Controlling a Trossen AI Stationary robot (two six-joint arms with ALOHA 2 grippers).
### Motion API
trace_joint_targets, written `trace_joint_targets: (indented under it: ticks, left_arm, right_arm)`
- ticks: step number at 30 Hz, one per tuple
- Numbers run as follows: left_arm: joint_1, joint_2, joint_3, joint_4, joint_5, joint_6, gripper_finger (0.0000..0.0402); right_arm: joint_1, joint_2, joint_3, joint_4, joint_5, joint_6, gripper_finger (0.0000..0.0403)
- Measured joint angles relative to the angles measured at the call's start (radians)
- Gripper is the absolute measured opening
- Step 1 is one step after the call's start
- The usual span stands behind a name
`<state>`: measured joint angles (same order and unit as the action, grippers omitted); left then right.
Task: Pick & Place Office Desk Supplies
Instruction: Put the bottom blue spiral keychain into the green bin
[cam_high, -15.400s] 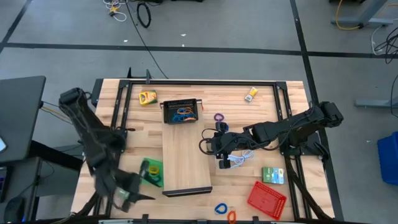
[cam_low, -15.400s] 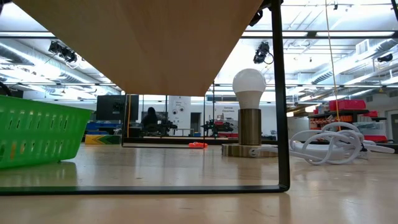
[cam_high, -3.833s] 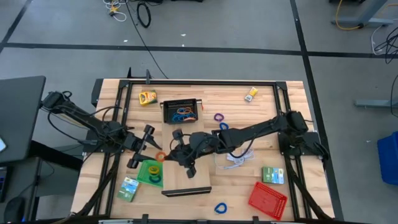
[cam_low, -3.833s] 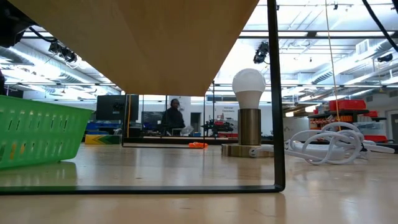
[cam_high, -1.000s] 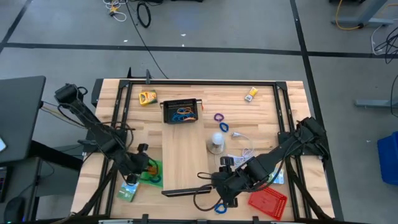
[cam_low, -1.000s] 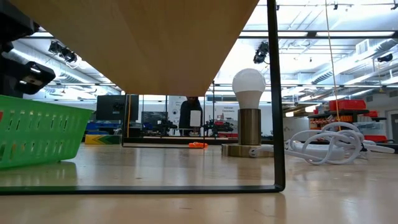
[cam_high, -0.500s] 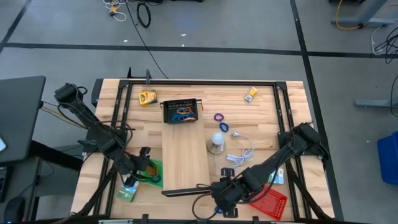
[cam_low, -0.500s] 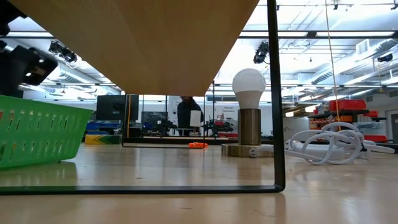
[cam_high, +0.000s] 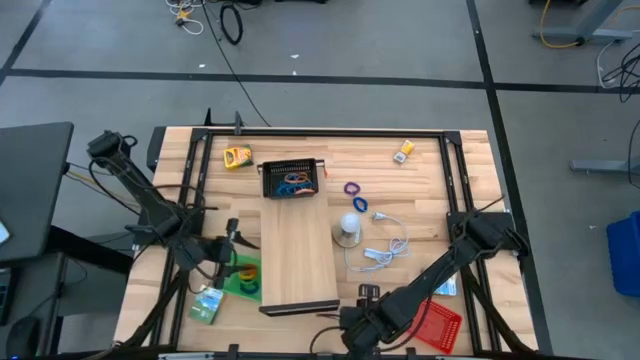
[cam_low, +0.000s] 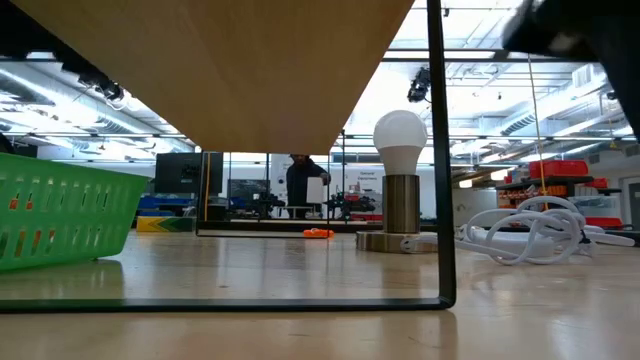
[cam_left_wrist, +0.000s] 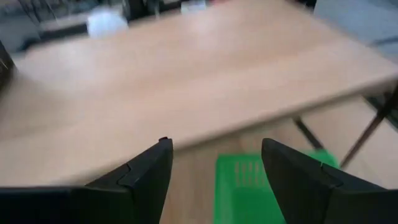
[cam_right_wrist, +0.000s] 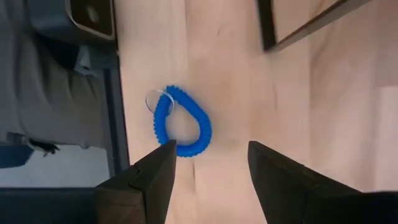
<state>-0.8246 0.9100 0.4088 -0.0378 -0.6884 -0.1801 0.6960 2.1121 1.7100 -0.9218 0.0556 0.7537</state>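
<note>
**Both end effectors open above the front of the desk**

Overhead, the left end effector (cam_high: 236, 240) hangs with its jaws spread wide and empty just above the green mesh tray (cam_high: 243, 278), beside the left edge of the long pale wooden board (cam_high: 298, 243). Its wrist view shows the two dark fingers (cam_left_wrist: 146, 171) apart, with the tray (cam_left_wrist: 258, 186) and the board's underside-facing edge beyond them. A small green card box (cam_high: 206, 304) lies on the desk (cam_high: 440, 175) just in front of the tray, near the left front corner.

The right end effector (cam_high: 357, 330) reaches low over the front edge of the desk, between the board's front end and the red mesh tray (cam_high: 432, 322). Its jaws are also wide and hold nothing; its wrist view shows a blue coiled loop (cam_right_wrist: 182, 122) lying flat on the wood just ahead of the open fingers (cam_right_wrist: 149, 174), untouched.

Farther back, a black mesh tray (cam_high: 292, 178) holds blue and orange loops. A purple loop (cam_high: 351, 187) and another blue loop (cam_high: 360, 203) lie loose to its right, near a lamp bulb on a base (cam_high: 348, 229) and its white cable (cam_high: 385, 251). A yellow card box (cam_high: 236, 156) sits at the back left, and a small yellow item (cam_high: 403, 151) at the back right. The low view shows a person (cam_low: 301, 185) in the room behind.
</note>
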Motion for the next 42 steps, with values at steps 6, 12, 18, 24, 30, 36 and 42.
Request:
trace_joint_targets:
  ticks: [6,12,18,24,30,36,42]
  left_arm:
    - [0.001,-0.029,0.0,0.116,-0.023,0.137,0.0254]
    - [0.0,-0.034,0.0,0.159,-0.039,0.196,0.0254]
    - [0.001,-0.034,0.0,0.159,-0.041,0.192,0.0254]
    - [0.001,-0.034,0.0,0.162,-0.044,0.197,0.0254]
    - [0.001,-0.034,0.0,0.163,-0.052,0.206,0.0254]
    - [0.001,-0.034,0.0,0.168,-0.074,0.228,0.0254]
    - [0.002,-0.034,0.0,0.187,-0.088,0.246,0.0254]
  right_arm:
    - [0.015,0.08,0.0,0.062,-0.013,0.007,0.0205]
    - [0.015,0.125,0.0,0.063,-0.009,0.026,0.0205]
    - [0.016,0.137,0.003,0.048,0.05,0.035,0.0193]
    - [0.019,0.142,0.004,0.026,0.058,0.039,0.01]
    - [0.037,0.143,0.004,0.019,0.047,0.026,0.0016]
    - [0.076,0.124,-0.001,0.004,0.001,0.026,0.0005]
    - [0.101,0.099,-0.002,0.009,0.078,0.028,0.0002]
